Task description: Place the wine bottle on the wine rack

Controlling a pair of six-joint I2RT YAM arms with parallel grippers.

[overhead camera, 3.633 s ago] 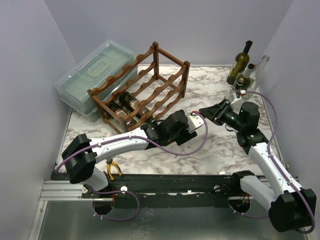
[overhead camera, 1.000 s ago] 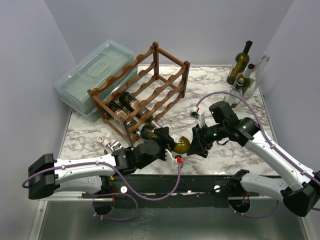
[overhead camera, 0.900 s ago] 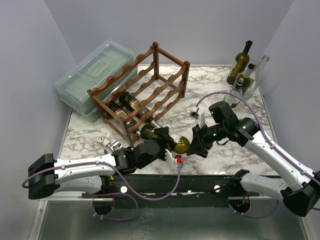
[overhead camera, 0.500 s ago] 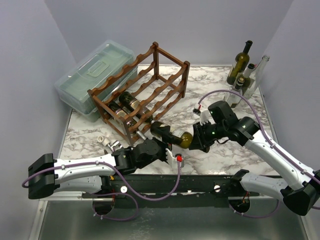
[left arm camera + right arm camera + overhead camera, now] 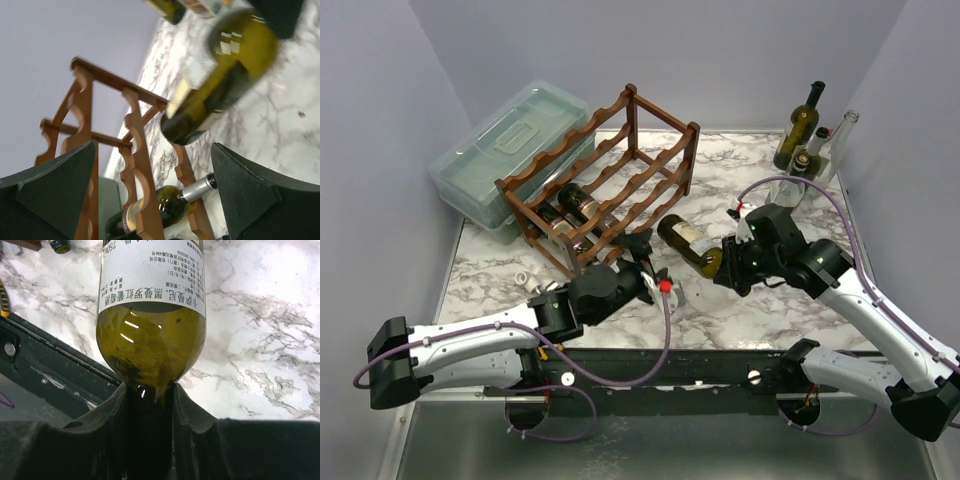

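Where grey walls (image 5: 380, 120) hem it, marbled tabletop (image 5: 740, 170) bears the wine rack (image 5: 610, 190).

Left claw (image 5: 152, 146) wide — right claw (image 5: 148, 395) tight.

Olive-green wine bottle (image 5: 688, 243), reddish-brown wine rack (image 5: 691, 160), marbled table (image 5: 740, 170).

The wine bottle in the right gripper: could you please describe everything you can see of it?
The wine bottle is olive-green glass with a pale printed label. It is held nearly level above the marble table, base pointing toward the wine rack but short of it. The right gripper has its jaws shut on the neck; nothing else touches it.
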